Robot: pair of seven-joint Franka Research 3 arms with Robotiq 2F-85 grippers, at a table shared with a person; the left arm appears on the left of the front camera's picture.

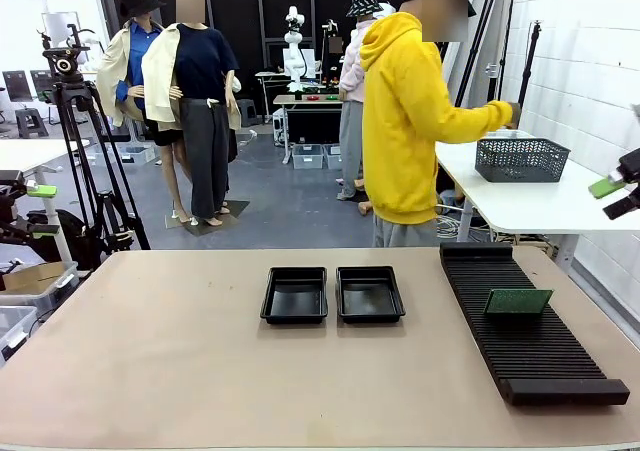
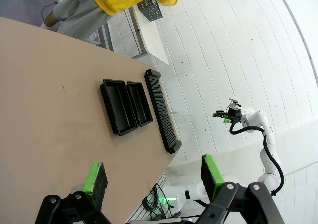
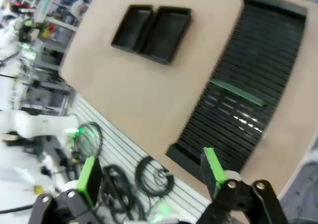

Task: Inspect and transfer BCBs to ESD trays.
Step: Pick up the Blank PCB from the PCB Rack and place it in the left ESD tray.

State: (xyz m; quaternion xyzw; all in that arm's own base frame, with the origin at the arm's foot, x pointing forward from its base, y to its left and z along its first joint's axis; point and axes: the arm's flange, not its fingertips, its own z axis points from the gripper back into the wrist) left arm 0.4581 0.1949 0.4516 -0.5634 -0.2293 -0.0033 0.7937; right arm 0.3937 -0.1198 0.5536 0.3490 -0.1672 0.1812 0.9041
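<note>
Jaws apart, holding nothing: left end effector (image 2: 154,179), right end effector (image 3: 149,172). One BCB (image 1: 518,301) stands on edge in slotted rack (image 1: 545,356); ESD trays (image 1: 296,271) empty, side by side mid-bench (image 1: 150,351). Best bet: right straddles board's top edge, pinches flat faces, lifts straight up

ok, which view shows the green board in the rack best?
Front view: the thin green rectangular circuit board stands face-on in the long black ribbed rack. Right wrist view shows a blurred strip; left wrist view, too small.
</note>
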